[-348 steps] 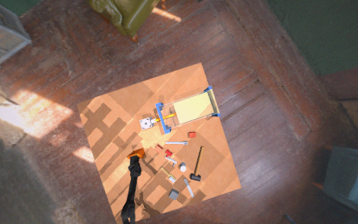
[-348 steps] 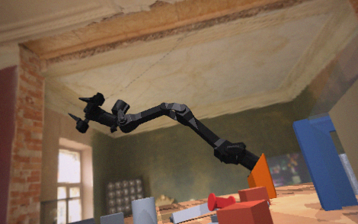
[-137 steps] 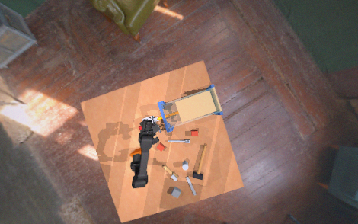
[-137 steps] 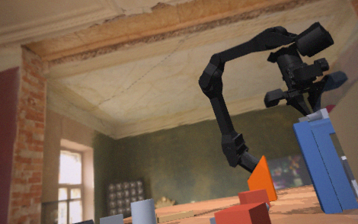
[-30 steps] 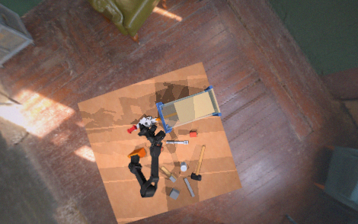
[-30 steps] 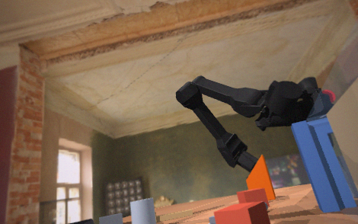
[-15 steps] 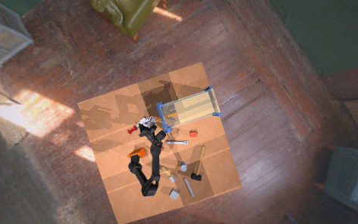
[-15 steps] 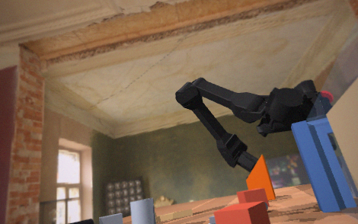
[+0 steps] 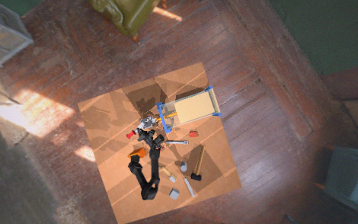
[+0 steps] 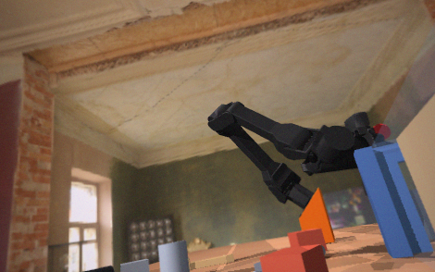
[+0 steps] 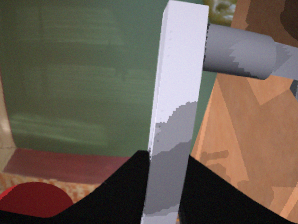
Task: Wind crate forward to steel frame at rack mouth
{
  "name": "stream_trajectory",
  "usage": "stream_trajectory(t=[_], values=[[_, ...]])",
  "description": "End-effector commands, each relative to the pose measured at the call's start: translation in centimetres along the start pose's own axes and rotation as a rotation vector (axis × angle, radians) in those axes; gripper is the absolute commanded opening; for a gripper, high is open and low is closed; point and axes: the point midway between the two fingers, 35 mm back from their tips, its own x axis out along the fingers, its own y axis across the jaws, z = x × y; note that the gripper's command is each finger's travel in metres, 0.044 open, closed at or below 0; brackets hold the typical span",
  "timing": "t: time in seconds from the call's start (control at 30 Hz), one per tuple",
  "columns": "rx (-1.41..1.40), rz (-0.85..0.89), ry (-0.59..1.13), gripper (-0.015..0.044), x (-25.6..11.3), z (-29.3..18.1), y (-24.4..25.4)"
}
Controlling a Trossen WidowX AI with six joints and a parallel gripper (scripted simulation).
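Note:
My gripper [image 9: 140, 131] [image 11: 161, 162] is shut on the winch handle's pale grey bar [image 11: 181, 60]. The handle's red knob [image 9: 131, 134] [image 10: 381, 130] [image 11: 37, 197] sticks out to one side. Its grey round shaft [image 11: 237, 51] runs off the right edge of the wrist view, so the key end is hidden. The grey winch [image 9: 148, 122] is beside the gripper in the top view. An orange strap [image 9: 171, 114] runs from it to the cream crate [image 9: 195, 107] in the clear cubby. A gap shows between the crate's front and the blue-posted mouth [image 9: 164, 117].
An orange wedge [image 9: 137, 153] [image 10: 317, 219] stands by the arm's base. A red block [image 9: 193, 134], a socket tool [image 9: 177, 142], a hammer [image 9: 199, 164], a grey cylinder [image 9: 183, 166] [image 10: 173, 256] and several other pieces lie on the bench between the arm and the cubby's side.

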Motion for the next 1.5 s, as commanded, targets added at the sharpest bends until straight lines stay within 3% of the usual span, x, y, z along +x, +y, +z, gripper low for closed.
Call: stream_trajectory(t=[0.0,1.47], values=[[-0.028,0.023,-0.003,0.0000,0.0,-0.2,-0.3],[-0.034,0.027,-0.002,0.0000,-0.4,0.1,-3.3]])
